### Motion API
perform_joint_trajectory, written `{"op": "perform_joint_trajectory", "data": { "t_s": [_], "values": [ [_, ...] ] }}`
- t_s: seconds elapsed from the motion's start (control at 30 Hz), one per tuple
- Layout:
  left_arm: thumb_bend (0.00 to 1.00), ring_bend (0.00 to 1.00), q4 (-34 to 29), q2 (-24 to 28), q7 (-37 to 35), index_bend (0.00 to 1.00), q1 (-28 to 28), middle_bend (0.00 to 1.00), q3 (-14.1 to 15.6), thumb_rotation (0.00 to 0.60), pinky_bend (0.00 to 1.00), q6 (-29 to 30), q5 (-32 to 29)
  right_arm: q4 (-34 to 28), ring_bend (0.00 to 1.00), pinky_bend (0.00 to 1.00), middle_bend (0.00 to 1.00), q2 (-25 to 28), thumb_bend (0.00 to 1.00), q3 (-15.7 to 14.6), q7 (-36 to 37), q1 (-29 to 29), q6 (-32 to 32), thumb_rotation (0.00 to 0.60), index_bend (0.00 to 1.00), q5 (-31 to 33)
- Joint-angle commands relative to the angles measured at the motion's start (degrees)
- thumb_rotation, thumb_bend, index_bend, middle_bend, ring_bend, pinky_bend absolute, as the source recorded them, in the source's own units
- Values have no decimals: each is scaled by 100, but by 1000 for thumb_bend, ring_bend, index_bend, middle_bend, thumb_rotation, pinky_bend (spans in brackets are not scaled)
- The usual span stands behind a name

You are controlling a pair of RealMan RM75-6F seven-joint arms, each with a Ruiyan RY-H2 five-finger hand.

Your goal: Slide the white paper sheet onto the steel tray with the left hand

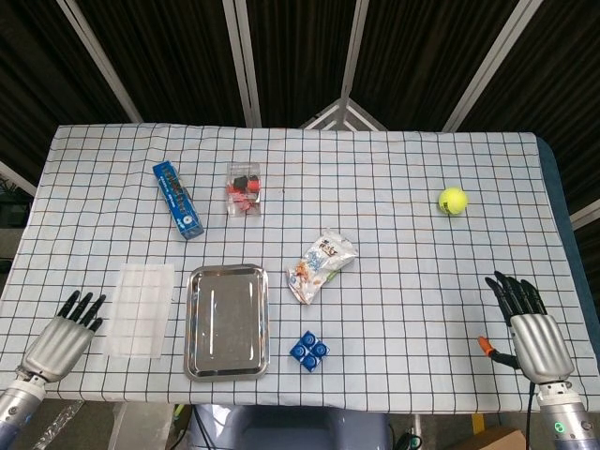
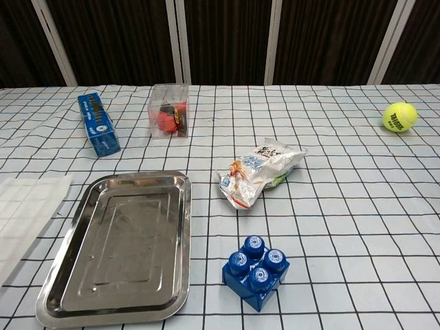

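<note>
Fingers [image 1: 84,305] of left hand [image 1: 64,336] near paper sheet [image 1: 141,309].

No legible text: print on the tennis ball [image 2: 399,117], blue box [image 2: 99,124] and snack bag [image 2: 259,171] too small.

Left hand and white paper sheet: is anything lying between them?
No. In the head view, only bare checked tablecloth lies between the left hand and the white paper sheet.

Table [image 1: 422,281] under white black-grid cloth; dark slatted wall [image 2: 220,41] behind, pale metal struts.
</note>
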Motion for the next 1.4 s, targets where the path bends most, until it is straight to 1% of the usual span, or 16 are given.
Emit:
{"op": "perform_joint_trajectory", "data": {
  "t_s": [0.03, 0.3, 0.47, 0.57, 0.73, 0.83, 0.93, 1.07, 1.17, 1.23, 1.37, 1.4],
  "values": [
    [104, 0, -128, -175, 360, 287, -184, 0, -42, 600, 0, -291, -135, 1, 0, 0, 0, 9, 313, 14, 39, -7, 12, 600, 0, 21],
    [143, 0, -172, -488, 745, 311, -300, 0, -100, 600, 0, -453, -437, 9, 0, 0, 0, 13, 314, 8, 66, -5, 19, 600, 0, -11],
    [183, 0, -136, -647, 750, 343, -351, 0, -70, 600, 0, -441, -460, 9, 0, 0, 0, 21, 314, 8, 82, -8, 20, 600, 0, -9],
    [251, 0, -129, -689, 674, 379, -366, 0, -37, 600, 0, -414, -430, 11, 0, 0, 0, 23, 314, 7, 91, -8, 17, 600, 0, -10],
    [411, 0, -104, -711, 471, 505, -392, 0, 48, 600, 0, -344, -285, 10, 0, 0, 0, 28, 313, 5, 105, -6, 11, 600, 0, -12],
    [472, 0, -87, -704, 324, 560, -399, 11, 100, 600, 0, -287, -193, 9, 0, 0, 0, 29, 313, 2, 108, -7, 13, 600, 0, -16],
    [502, 0, -58, -692, 159, 585, -403, 27, 133, 600, 0, -191, -88, 5, 0, 0, 0, 31, 313, 0, 108, -9, 12, 600, 0, -18],
    [509, 0, -80, -620, 3, 598, -404, 35, 127, 600, 0, -69, -34, -1, 0, 0, 0, 33, 314, -1, 106, -11, 13, 600, 0, -16],
    [509, 0, -213, -513, -106, 599, -412, 37, 13, 600, 0, 169, 24, -4, 0, 0, 0, 34, 314, 1, 109, -11, 11, 600, 0, -11],
    [509, 0, -406, -415, -213, 597, -431, 40, -140, 600, 0, 384, 37, -3, 0, 0, 0, 34, 314, -1, 103, -8, 0, 600, 0, -9],
    [509, 0, -1060, -230, -421, 595, -530, 48, -564, 600, 0, 855, 95, -5, 0, 0, 0, 28, 313, 0, 82, -2, -9, 600, 0, -8],
    [509, 0, -1194, -206, -425, 594, -548, 49, -631, 600, 0, 927, 113, -6, 0, 0, 0, 28, 313, 0, 80, -2, -9, 600, 0, -6]
  ]
}}
